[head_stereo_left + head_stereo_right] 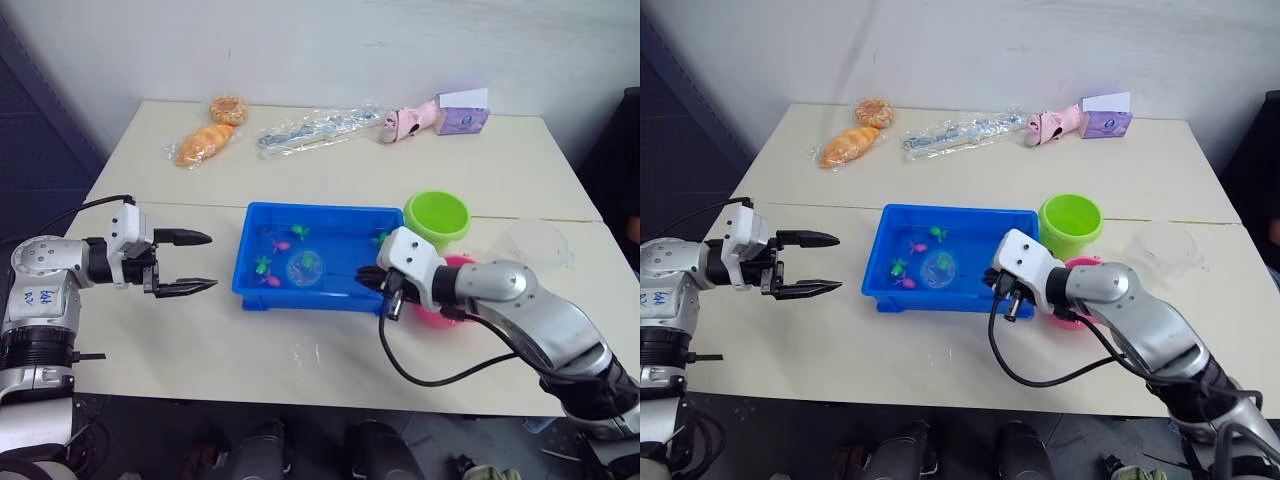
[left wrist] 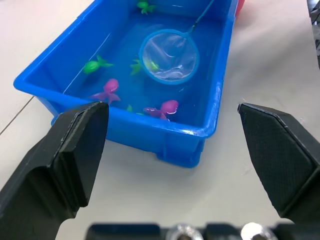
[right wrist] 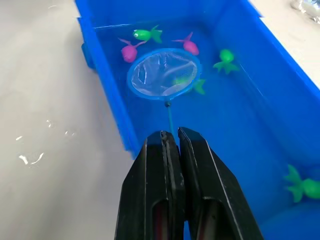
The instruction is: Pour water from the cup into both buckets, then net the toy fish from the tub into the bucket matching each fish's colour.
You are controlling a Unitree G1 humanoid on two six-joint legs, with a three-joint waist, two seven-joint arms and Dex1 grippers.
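Light-blue-rimmed round net (image 3: 163, 73), light and flexible on its thin wire handle, is pinched at the handle's end by the right hand (image 3: 171, 140), submerged beside a small green plastic fish (image 3: 192, 84).

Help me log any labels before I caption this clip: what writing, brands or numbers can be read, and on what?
Purple box at the table's far edge: print is there but too small to read.
Blue handwritten marks on the left arm's casing: too blurred to read.
Tub, green bucket, cup: no writing seen.
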